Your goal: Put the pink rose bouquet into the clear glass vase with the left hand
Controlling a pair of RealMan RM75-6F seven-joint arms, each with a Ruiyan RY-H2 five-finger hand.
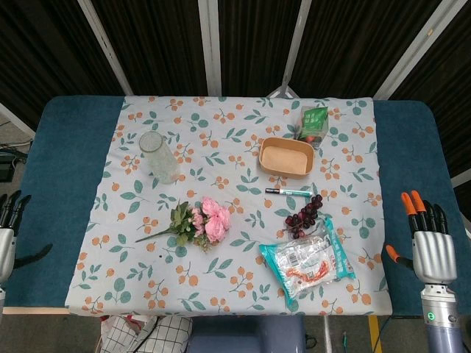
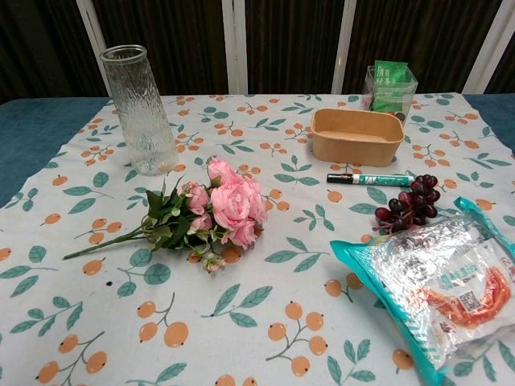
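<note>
Bouquet [image 2: 211, 213] lies beside vase [image 2: 142, 108]

A table [image 1: 66, 147] with a dark blue top fills the middle of the frame, covered by a white cloth [image 1: 243, 294] printed with orange fruit and green leaves. Across the top runs a dark ribbed wall [image 1: 154, 44] crossed by pale slanted bars [image 1: 210, 44]. Lighting is even.

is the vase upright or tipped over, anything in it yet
Upright and empty: the vase stands on its base, mouth up, nothing inside. The bouquet lies flat on the cloth beside it.
</note>
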